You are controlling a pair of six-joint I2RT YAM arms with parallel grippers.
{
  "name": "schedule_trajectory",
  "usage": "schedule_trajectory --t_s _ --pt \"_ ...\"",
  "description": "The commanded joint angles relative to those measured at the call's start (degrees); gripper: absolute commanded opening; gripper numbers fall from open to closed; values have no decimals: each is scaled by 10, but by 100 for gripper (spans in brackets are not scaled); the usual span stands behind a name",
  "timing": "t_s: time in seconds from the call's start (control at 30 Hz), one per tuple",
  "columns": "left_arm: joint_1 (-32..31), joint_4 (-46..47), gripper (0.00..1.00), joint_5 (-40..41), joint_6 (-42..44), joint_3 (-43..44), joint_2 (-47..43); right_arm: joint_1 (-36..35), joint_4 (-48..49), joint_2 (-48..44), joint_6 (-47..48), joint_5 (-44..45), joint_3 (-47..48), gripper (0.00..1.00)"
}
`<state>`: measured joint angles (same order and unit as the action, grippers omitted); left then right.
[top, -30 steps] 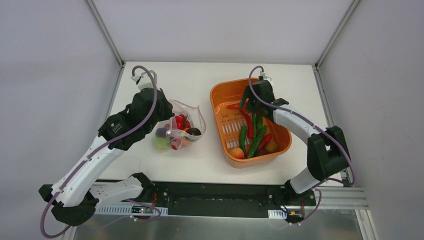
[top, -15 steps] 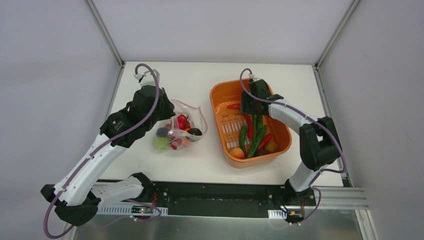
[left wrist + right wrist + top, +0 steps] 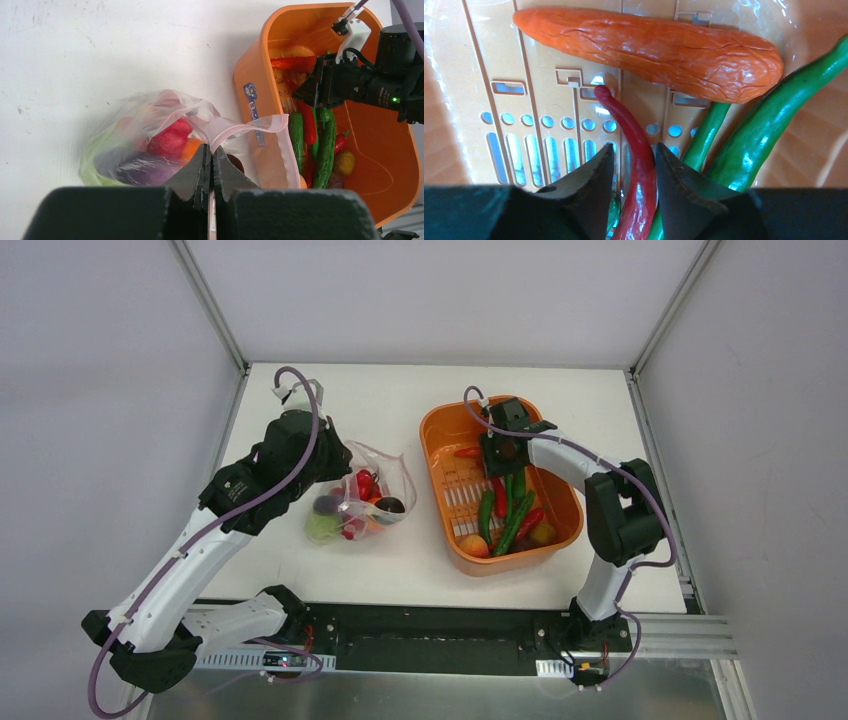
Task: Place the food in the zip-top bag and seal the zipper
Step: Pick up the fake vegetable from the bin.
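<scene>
Right gripper [image 3: 633, 150] in tub [image 3: 437, 427], jaws narrowly apart astride red pepper [image 3: 623, 114]; grip unclear. Left gripper [image 3: 210, 156] closed, pinching zipper [image 3: 250, 126] of bag [image 3: 131, 131], left of tub.

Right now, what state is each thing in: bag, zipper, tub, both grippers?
zip-top bag: mouth open, partly filled with food.
zipper: unsealed.
left gripper: shut on the zipper.
right gripper: open, straddling a red pepper.
orange tub: upright, more food inside.
</scene>
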<state>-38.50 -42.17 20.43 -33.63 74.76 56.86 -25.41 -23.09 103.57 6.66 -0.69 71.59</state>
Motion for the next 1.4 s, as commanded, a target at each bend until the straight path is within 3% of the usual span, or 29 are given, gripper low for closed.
schedule_trajectory --t_s 0.0,0.1,0.43,0.87,1.17,1.37 --pt "6 19 0 -13 9 16 -7 2 -11 4 14 -17 16 37" --pt "6 17 0 -16 11 19 -6 2 -11 9 11 -16 22 36" --pt "6 2 0 -34 21 52 16 2 -9 -52 8 -98 21 19" --pt "6 10 0 -49 16 44 12 3 9 -154 -38 -165 17 17" --pt "6 26 0 -63 18 47 24 2 158 -327 -162 -247 -44 17" --pt "6 36 0 -76 17 51 34 -2 283 -387 -238 -332 -84 17"
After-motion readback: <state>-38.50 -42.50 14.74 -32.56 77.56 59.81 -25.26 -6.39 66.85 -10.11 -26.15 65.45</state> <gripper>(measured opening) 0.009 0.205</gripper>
